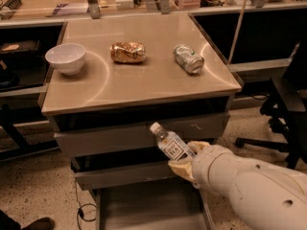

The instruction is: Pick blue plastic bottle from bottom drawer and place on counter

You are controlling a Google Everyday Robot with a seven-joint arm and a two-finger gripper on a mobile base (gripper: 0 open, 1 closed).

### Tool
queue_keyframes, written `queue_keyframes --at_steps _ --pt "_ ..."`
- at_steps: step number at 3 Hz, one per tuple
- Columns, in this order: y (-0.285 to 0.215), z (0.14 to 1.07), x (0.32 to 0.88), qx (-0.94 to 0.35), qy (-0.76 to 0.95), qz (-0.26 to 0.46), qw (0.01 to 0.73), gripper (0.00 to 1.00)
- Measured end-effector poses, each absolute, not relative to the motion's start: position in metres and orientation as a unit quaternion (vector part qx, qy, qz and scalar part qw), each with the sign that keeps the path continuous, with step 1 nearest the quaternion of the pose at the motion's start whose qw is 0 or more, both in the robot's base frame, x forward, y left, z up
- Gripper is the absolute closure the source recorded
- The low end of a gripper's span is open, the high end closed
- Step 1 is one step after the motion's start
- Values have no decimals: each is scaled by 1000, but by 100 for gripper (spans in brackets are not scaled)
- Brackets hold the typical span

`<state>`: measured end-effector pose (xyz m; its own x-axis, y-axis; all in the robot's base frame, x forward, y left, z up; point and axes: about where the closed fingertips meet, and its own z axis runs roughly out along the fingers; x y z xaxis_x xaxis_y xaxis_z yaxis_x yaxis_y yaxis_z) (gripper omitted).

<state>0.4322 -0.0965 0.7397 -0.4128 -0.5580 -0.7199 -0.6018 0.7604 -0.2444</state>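
The blue plastic bottle (170,145) is in the air, tilted with its white cap up and to the left, in front of the grey drawer fronts (120,137) and below the edge of the surface (144,80). The hand (188,158) is clamped on the bottle's lower end, one beige finger above it and one below; the base of the bottle is hidden between them. The bulky white arm (249,190) fills the lower right corner and covers the right end of the middle drawer, and the bottom drawer (144,207) stands pulled out beneath; the picture's edge cuts off its front. On the surface lie a gold-brown can (127,52) and a silver-green can (188,58), both on their sides and apart, with a white bowl (65,57) near the left edge. A dark chair (288,104) stands to the right, partly cut off.
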Motion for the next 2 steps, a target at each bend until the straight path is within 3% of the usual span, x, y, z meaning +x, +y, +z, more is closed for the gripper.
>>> queue_keyframes --at_steps 2 --pt "-81 823 489 -375 810 18 450 100"
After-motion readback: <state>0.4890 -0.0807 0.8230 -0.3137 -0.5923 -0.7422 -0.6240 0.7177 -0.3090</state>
